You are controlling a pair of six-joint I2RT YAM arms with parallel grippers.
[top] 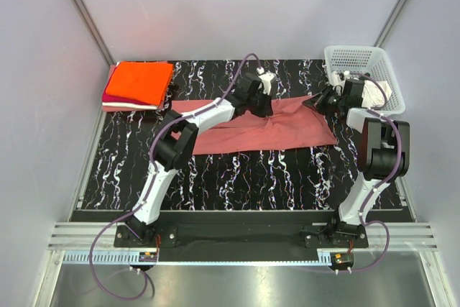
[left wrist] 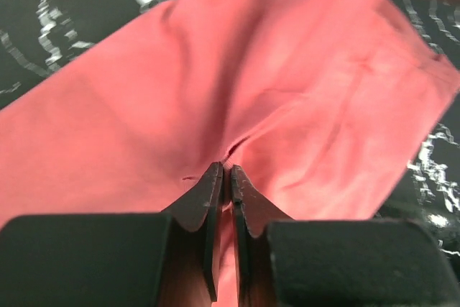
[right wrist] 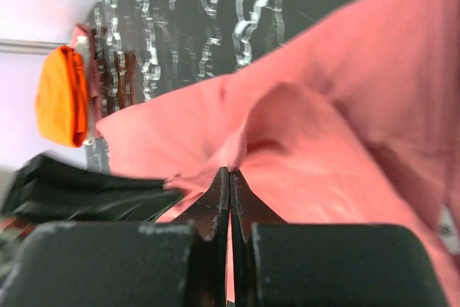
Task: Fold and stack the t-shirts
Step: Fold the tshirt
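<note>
Up at its 2 o'clock corner I'm pinching the limp, light rose-red t-shirt (top: 287, 131), right gripper (right wrist: 230, 170) clamped on it; left gripper (left wrist: 224, 168) holds the shirt too.

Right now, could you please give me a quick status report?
Left fingers pinching red shirt. Right fingers pinching it too. Shirt rumpled, not yet folded. Nothing in the way.
</note>
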